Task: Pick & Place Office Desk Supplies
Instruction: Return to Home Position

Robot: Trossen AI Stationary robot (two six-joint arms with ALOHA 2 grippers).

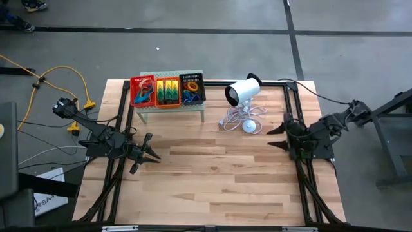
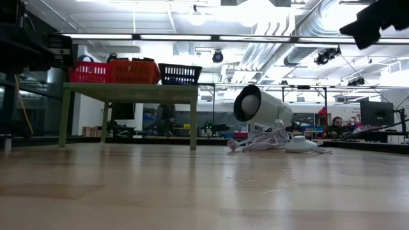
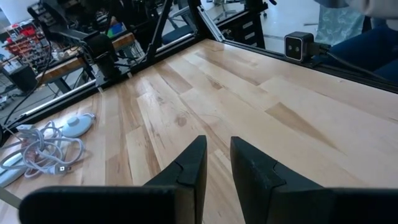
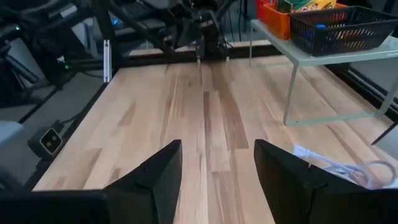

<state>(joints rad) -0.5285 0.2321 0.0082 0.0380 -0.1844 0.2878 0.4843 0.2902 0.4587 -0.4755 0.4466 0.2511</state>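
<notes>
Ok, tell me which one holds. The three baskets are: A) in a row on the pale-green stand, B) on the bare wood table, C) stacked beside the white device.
A: the red basket, orange basket and black basket stand side by side on top of the pale-green stand.

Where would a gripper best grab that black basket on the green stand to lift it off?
Probably the rim of the black basket on its free side, away from the orange basket, coming straight down with one finger inside and one outside. The top is open, the wall thin, and its other side is crowded. The right gripper is nearer.
</notes>
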